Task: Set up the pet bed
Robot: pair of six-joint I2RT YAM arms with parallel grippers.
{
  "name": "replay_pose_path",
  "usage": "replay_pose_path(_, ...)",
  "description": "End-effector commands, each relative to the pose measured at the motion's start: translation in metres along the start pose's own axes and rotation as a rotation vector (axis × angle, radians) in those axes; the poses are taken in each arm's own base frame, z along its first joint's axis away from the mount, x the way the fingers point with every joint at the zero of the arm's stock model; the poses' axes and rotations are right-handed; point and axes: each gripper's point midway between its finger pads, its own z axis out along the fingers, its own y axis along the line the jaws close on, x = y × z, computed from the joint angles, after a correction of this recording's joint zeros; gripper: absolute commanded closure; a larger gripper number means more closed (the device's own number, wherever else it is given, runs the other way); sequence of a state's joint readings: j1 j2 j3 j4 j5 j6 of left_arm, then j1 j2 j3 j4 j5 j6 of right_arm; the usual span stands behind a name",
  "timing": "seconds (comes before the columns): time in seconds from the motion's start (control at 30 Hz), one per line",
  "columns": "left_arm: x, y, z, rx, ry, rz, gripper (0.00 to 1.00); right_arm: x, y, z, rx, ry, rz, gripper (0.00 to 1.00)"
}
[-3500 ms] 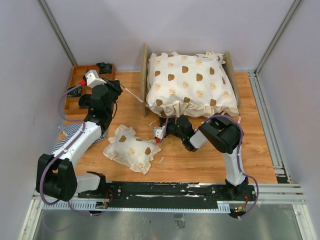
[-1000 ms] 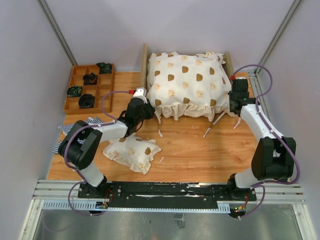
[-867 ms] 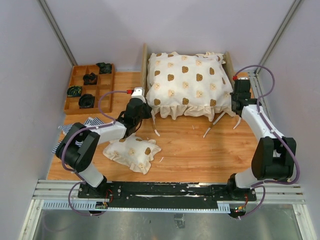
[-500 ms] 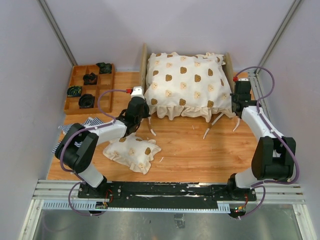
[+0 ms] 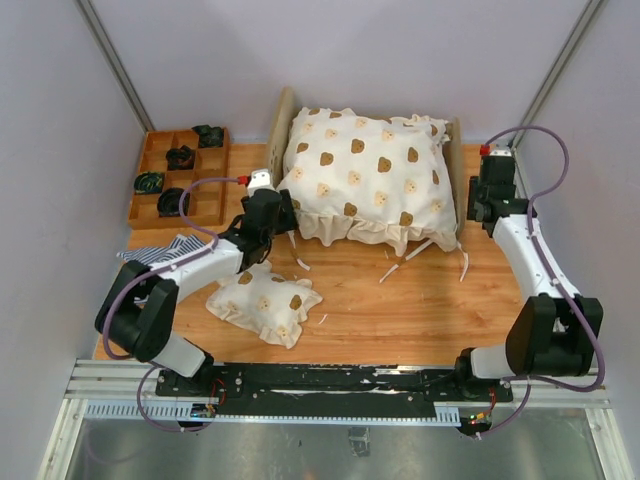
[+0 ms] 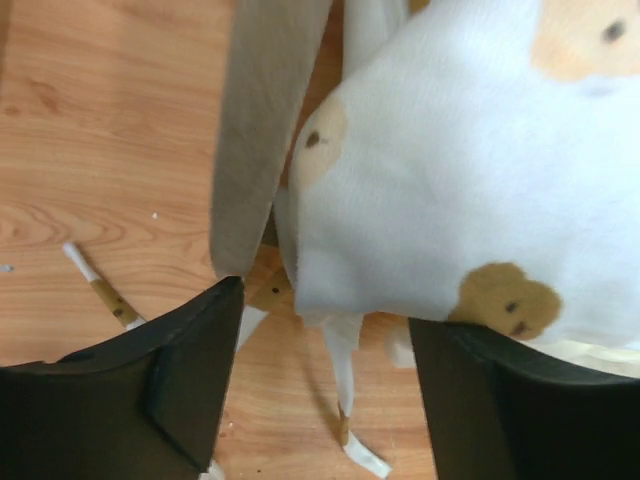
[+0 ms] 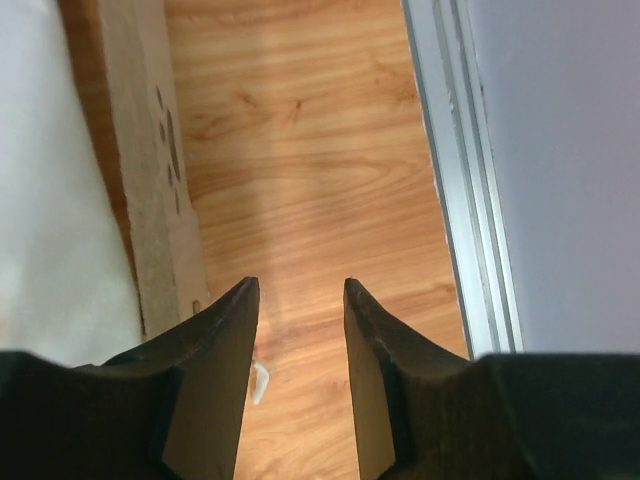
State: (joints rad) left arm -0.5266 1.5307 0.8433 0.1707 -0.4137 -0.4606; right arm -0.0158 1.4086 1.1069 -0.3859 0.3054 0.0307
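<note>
Left hand: fingers apart, clamped on nothing; beyond them are an end board of the pet bed and a corner of the quilt.
Right hand: fingers apart over bare worktop, just beside the other end board, whose paw-print cutout shows only in part.
Place of the pet bed: far middle of the worktop, between both hands.
Hidden: the quilt, cream with bears, covers the frame; only the two end boards show.
Ties: thin white strips below the ruffle; where they attach cannot be made out.
Pillow: near left, lying flat.
Striped fabric: mostly under the left arm.
Tray: far left, its dark contents unclear.
</note>
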Motion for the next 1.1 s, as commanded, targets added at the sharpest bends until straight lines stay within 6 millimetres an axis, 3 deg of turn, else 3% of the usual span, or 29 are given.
replay_pose_path(0.0,-0.040,-0.001,-0.025,0.032,-0.089,-0.071,0.25,-0.039,-0.001,-0.026,-0.060,-0.101,0.113,0.57)
replay_pose_path(0.07,-0.045,-0.003,-0.035,0.062,-0.107,-0.093,0.16,-0.053,0.011,-0.025,-0.123,-0.134,0.138,0.54)
replay_pose_path(0.23,-0.059,-0.004,-0.051,0.090,-0.138,-0.099,0.15,-0.071,0.032,0.002,-0.187,-0.128,0.168,0.52)
replay_pose_path(0.37,-0.062,0.000,-0.053,0.078,-0.125,-0.087,0.18,-0.067,0.048,0.034,-0.209,-0.034,0.154,0.55)
replay_pose_path(0.5,-0.065,0.003,-0.053,0.082,-0.131,-0.083,0.23,-0.063,0.054,0.048,-0.215,0.012,0.152,0.64)
replay_pose_path(0.6,-0.066,0.005,-0.048,0.086,-0.129,-0.074,0.30,-0.053,0.047,0.050,-0.174,0.041,0.179,0.76)
replay_pose_path(0.7,-0.063,-0.006,-0.044,0.141,-0.109,-0.033,0.36,-0.041,0.035,0.046,-0.128,0.054,0.216,0.87)
replay_pose_path(0.83,-0.057,-0.023,-0.048,0.234,-0.061,-0.013,0.37,-0.026,0.015,0.033,-0.089,0.049,0.297,0.99)
replay_pose_path(1.07,-0.054,-0.061,-0.061,0.317,-0.061,-0.064,0.36,0.004,-0.019,0.001,-0.003,0.010,0.482,1.00)
